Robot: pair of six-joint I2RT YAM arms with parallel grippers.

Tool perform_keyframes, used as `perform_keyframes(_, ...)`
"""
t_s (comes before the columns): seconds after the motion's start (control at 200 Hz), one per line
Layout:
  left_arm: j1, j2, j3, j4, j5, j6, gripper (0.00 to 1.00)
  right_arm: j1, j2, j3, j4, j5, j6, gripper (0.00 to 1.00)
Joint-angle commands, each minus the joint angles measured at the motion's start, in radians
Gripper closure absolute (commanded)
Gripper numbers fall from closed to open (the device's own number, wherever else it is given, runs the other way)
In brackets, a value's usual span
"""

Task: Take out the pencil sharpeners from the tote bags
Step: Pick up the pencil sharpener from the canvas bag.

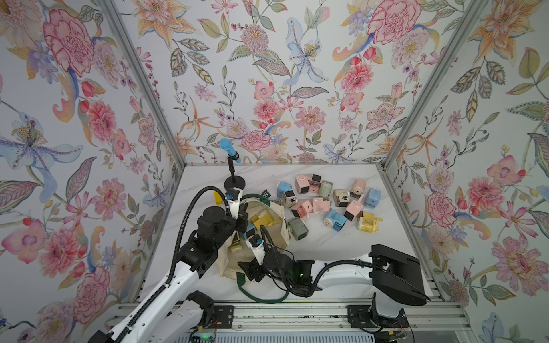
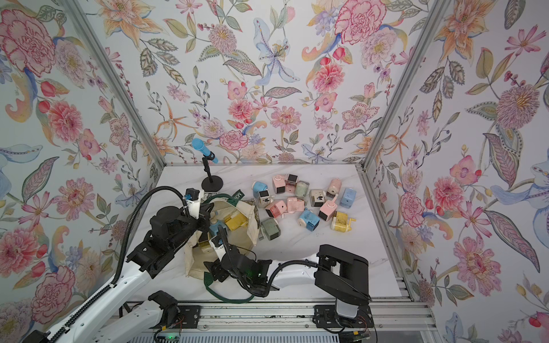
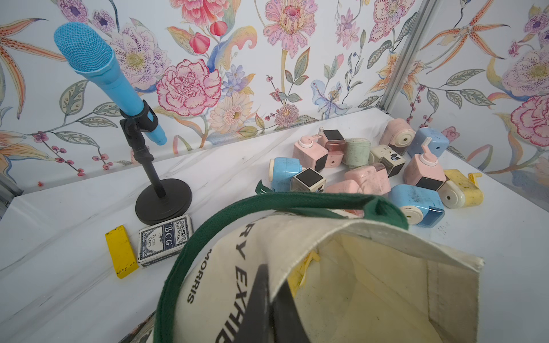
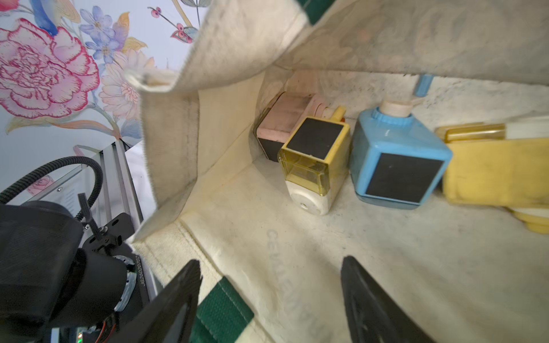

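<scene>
Toward nine o'clock on the surface (image 1: 326,249), my left hand (image 3: 271,285) is clenched on the rim of the tote bag (image 3: 371,234), holding it agape. Released and empty, my right hand (image 4: 270,264) sits at the mouth; I'd straddle the yellow sharpener (image 4: 312,160) across its narrow flanks. It lies lengthwise toward that hand, pencil hole leading, crank deepest. Other pencil sharpeners (image 1: 323,202) cluster at one o'clock.

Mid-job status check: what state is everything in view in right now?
tote bag, on its side, mouth held open.
left gripper, shut on the tote bag's rim.
right gripper, open, empty, at the bag's mouth.
bagged sharpeners, four visible, not taken out.
table sharpeners, out, piled loosely.
microphone, mounted, tilted.
card deck, closed, lying flat.
yellow bar, lying flat.
</scene>
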Motion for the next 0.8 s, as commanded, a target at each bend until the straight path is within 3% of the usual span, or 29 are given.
perform_keyframes(0.0, 0.013, -0.012, 0.005, 0.015, 0.003, -0.009, 1.0, -0.031, 0.086, 0.075, 0.081, -0.038, 0.048, 0.29)
perform_keyframes(0.105, 0.014, -0.01, 0.008, 0.013, 0.004, -0.01, 1.0, -0.044, 0.168, 0.152, 0.064, -0.026, 0.028, 0.32)
perform_keyframes(0.28, 0.014, -0.013, 0.007, 0.015, 0.006, -0.009, 1.0, -0.057, 0.254, 0.238, 0.036, 0.017, 0.0, 0.27)
perform_keyframes(0.796, 0.015, -0.011, 0.006, 0.015, 0.007, -0.011, 1.0, -0.126, 0.424, 0.357, 0.048, 0.047, 0.001, 0.25)
